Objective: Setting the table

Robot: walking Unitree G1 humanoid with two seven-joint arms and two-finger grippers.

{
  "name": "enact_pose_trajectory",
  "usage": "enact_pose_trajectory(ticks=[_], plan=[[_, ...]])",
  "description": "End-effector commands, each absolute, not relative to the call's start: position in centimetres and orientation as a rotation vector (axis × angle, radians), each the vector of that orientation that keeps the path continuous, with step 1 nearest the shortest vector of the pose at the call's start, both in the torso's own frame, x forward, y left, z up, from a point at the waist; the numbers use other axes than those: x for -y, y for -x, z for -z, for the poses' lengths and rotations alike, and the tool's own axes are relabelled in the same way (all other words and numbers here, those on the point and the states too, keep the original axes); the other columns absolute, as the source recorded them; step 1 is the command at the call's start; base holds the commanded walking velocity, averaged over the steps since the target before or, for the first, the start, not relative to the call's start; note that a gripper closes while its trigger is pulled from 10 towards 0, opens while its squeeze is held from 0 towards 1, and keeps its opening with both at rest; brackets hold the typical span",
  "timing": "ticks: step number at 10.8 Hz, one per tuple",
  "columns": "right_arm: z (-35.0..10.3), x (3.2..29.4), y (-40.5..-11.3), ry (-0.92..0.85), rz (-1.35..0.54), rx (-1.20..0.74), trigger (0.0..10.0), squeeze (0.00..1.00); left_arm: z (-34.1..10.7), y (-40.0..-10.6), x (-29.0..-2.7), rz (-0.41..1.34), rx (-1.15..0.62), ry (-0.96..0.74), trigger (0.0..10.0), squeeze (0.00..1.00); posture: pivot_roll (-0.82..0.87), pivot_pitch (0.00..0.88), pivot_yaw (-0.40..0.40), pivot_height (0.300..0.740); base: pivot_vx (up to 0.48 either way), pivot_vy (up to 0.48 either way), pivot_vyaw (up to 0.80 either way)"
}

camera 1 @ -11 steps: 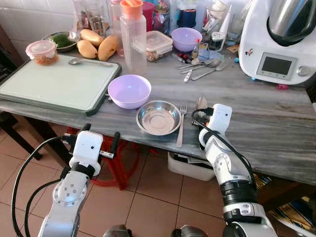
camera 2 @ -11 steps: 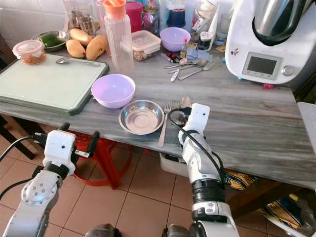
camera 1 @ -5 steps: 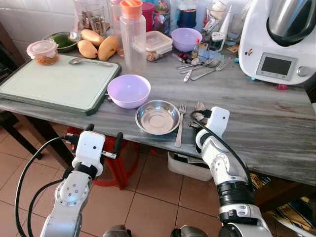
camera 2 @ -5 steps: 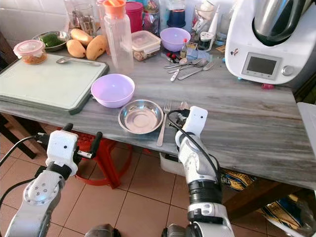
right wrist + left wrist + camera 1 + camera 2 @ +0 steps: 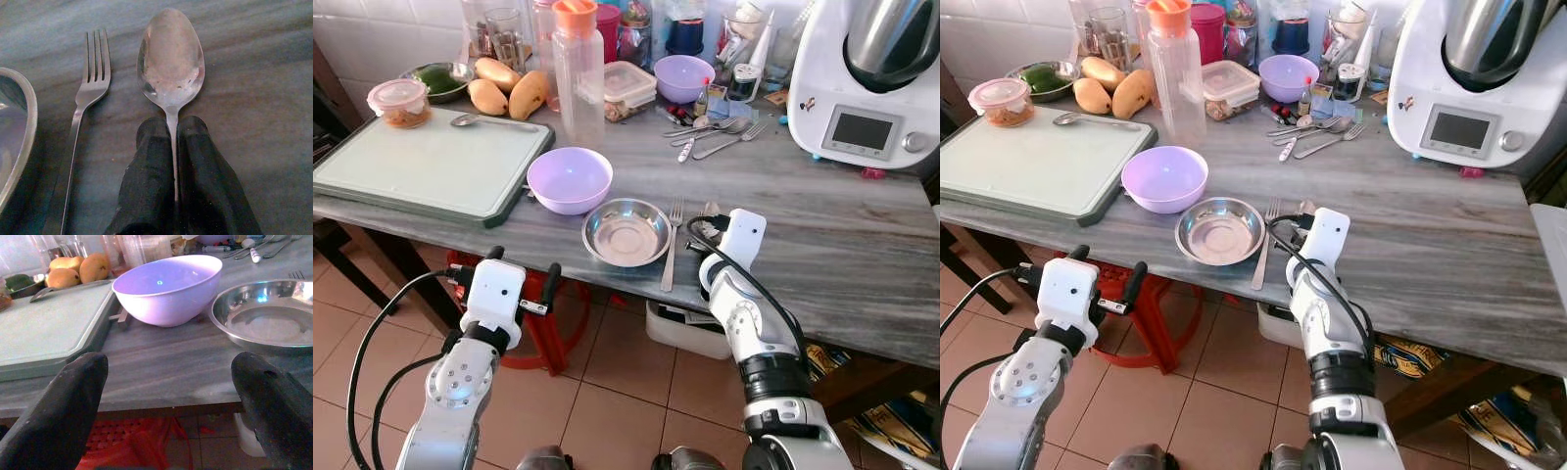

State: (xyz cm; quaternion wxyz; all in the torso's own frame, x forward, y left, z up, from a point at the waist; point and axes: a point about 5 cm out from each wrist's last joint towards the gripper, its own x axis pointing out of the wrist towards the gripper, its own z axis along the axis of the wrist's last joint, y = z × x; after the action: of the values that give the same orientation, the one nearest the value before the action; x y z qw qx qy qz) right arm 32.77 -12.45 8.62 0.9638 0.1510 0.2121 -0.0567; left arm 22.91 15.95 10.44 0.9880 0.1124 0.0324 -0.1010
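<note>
Spoon [image 5: 170, 68], dull oval steel bowl, thin handle pinched by right jaws, grey streaked table [image 5: 254, 98]

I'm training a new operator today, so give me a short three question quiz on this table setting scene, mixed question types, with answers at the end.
1. True or false: the right gripper is shut on the spoon.
2. What lies between the steel plate and the spoon: A) knife B) fork C) cup
3. Fill in: the left gripper hovers open, just in front of the table edge, facing the purple ____.

Key: 1 true; 2 B; 3 bowl.
</note>
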Motion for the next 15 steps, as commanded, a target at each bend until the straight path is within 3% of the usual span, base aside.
enact_pose_trajectory(ticks=[1, 15], plan=[[-8.5, 12.4, -33.0, -0.297, 0.115, -0.444, 10.0, 0.00, -10.9, -23.0, -15.6, 0.216, -0.051, -0.225, 10.0, 0.00, 0.11, 0.000, -0.026, 0.740, 0.000, 0.000, 0.00], [-8.3, 11.3, -32.9, -0.282, 0.097, -0.446, 10.0, 0.00, -10.9, -23.3, -15.2, 0.228, -0.048, -0.218, 10.0, 0.00, 0.11, 0.000, -0.029, 0.740, 0.000, 0.000, 0.00]])
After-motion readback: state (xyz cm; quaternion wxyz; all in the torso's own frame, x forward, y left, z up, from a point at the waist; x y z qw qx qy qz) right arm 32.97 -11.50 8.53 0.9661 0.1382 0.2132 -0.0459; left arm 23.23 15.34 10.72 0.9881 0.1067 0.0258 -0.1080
